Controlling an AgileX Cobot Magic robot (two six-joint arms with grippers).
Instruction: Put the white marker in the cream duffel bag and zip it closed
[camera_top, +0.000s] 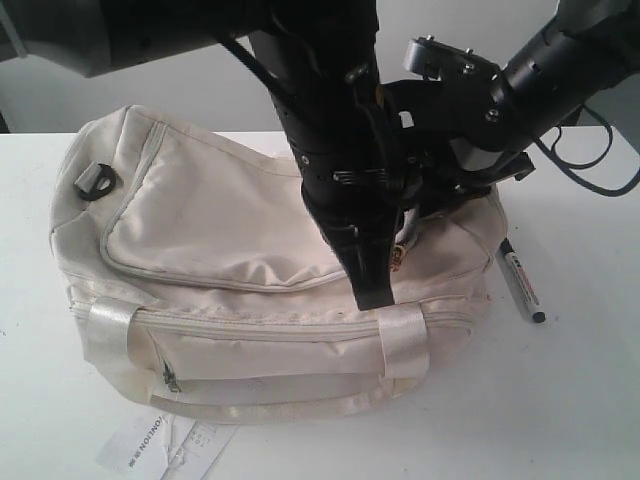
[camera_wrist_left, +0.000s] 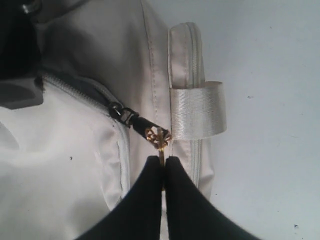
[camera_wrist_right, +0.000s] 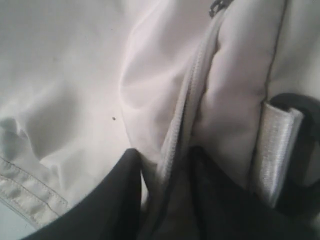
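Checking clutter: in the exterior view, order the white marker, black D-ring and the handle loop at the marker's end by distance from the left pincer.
From the left pincer:
1. handle loop, right by its tip.
2. white marker, on the table.
3. black D-ring, bag's opposite end.

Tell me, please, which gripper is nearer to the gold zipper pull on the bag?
Left. The left gripper is shut on the zipper pull; the right gripper straddles the zipper seam of the cream duffel bag, not touching the pull.
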